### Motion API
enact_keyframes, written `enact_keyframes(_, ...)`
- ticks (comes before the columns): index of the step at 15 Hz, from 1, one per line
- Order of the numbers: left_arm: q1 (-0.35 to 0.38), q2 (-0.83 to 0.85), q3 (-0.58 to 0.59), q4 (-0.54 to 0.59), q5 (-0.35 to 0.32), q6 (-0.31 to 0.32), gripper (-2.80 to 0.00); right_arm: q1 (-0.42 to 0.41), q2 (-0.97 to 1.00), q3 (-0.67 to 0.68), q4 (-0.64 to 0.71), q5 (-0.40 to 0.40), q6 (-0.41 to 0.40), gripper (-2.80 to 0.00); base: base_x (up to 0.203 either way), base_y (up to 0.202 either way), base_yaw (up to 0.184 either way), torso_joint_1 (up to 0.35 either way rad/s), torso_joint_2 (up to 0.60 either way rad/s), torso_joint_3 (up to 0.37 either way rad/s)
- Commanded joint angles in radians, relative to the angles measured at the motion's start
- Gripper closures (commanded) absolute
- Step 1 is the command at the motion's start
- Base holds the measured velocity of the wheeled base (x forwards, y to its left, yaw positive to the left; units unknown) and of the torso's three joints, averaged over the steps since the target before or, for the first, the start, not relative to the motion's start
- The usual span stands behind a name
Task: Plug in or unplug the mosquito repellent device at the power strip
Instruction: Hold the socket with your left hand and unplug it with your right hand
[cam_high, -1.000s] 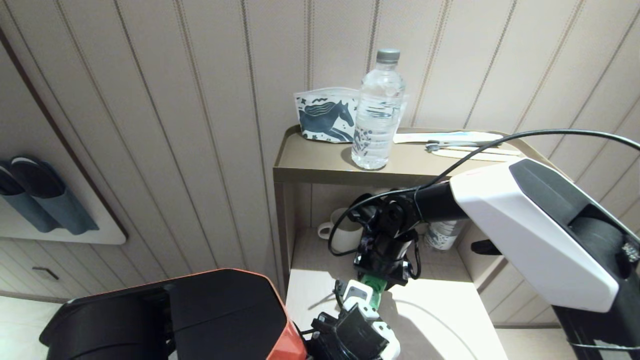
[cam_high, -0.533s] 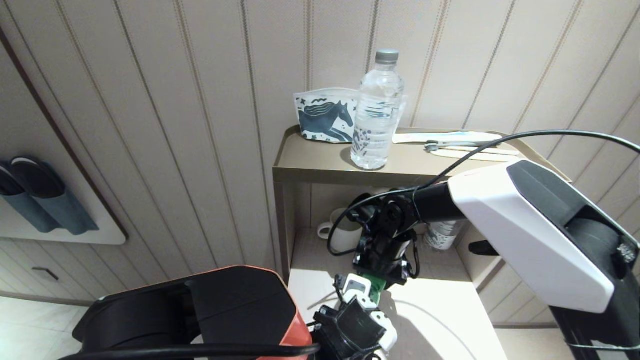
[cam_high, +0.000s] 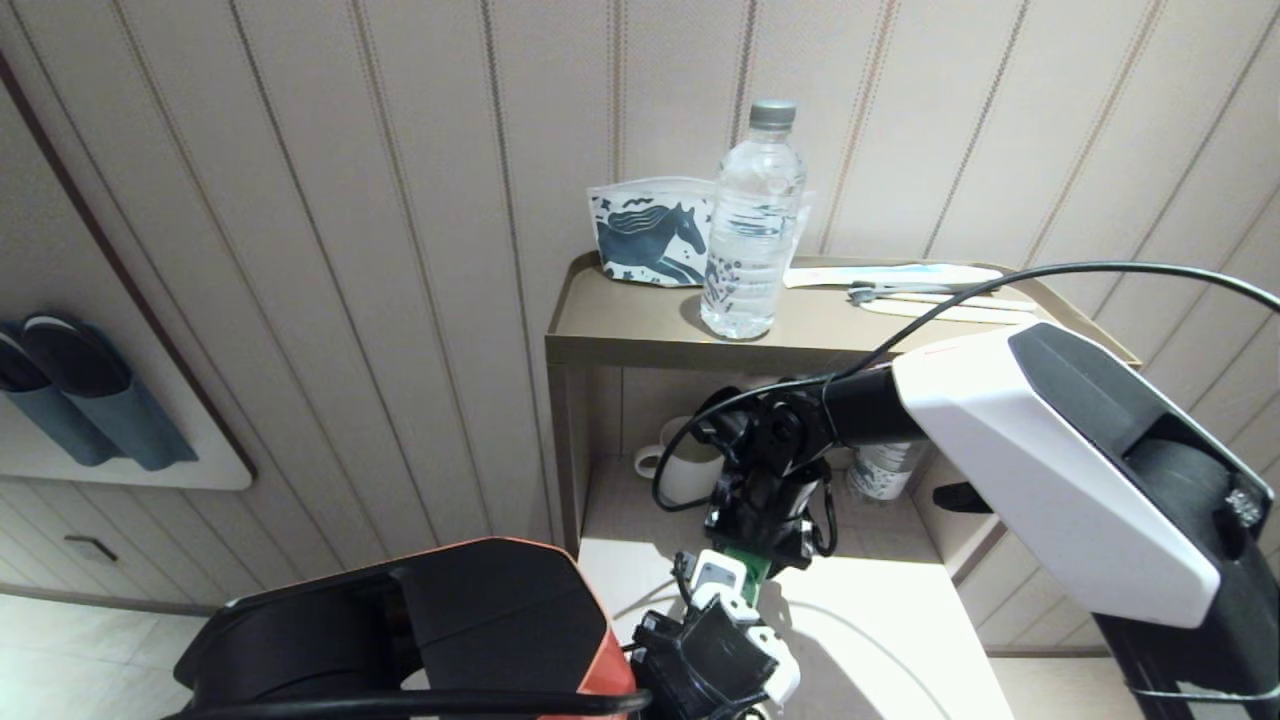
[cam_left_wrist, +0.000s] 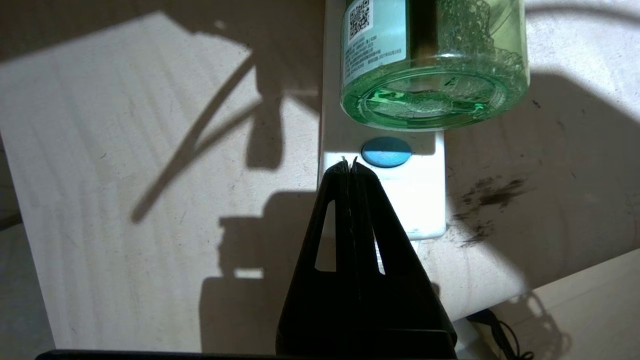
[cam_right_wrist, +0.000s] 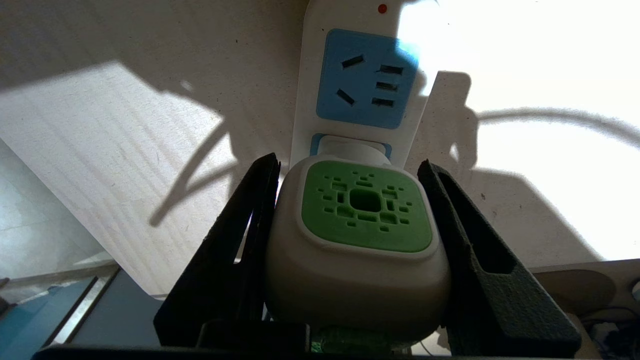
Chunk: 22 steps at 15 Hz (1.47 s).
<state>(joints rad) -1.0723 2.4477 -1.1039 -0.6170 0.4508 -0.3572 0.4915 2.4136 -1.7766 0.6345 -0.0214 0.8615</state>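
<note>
The mosquito repellent device (cam_right_wrist: 365, 212), white head with a green top, sits plugged into a light-blue socket of the power strip (cam_right_wrist: 305, 100), which lies on the lower shelf. My right gripper (cam_right_wrist: 350, 164) is shut on the device's head, one finger on each side. In the head view the device's green bottle (cam_high: 745, 563) shows just below the right gripper (cam_high: 755, 540). My left gripper (cam_left_wrist: 348, 164) is shut and empty. Its tips rest at the strip's end (cam_left_wrist: 425, 200) beside the round blue button (cam_left_wrist: 386, 152), just short of the bottle's base (cam_left_wrist: 435, 100). It shows in the head view as the left gripper (cam_high: 722, 615).
One free socket face (cam_right_wrist: 367, 80) lies beyond the device. A white mug (cam_high: 685, 470) and a bottle (cam_high: 880, 470) stand at the back of the lower shelf. On the top shelf (cam_high: 620, 340) are a water bottle (cam_high: 750, 230), a horse-print pouch (cam_high: 650, 235) and toiletries (cam_high: 920, 285).
My left arm has edged forward and to the right, bringing its shut gripper closer along the strip. The right gripper and the device have stayed in place.
</note>
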Motion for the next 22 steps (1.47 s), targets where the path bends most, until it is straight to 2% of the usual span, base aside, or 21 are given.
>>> enact_keyframes(1, -0.001, 0.003, 0.008, -0.005, 0.004, -0.002, 0.0, 0.001, 0.002, -0.002, 0.004, 0.001, 0.005, 0.0, 0.0, 0.0, 0.0, 0.0, 0.0, 0.0)
enact_keyframes(7, -0.023, 0.01, 0.021, -0.006, 0.008, -0.003, 0.0, 0.001, -0.005, -0.02, 0.004, 0.0, 0.002, 0.0, 0.0, 0.0, 0.0, 0.0, 0.0, 0.0)
enact_keyframes(11, -0.024, 0.035, -0.005, -0.006, 0.046, 0.001, 0.0, 0.007, -0.007, -0.023, 0.005, 0.003, 0.004, 0.0, 0.0, 0.0, 0.0, 0.0, 0.0, 0.0)
enact_keyframes(22, -0.024, 0.036, -0.004, -0.006, 0.046, 0.006, 0.0, 0.004, -0.036, -0.038, 0.008, 0.011, 0.007, 0.0, 0.0, 0.0, 0.0, 0.0, 0.0, 0.0)
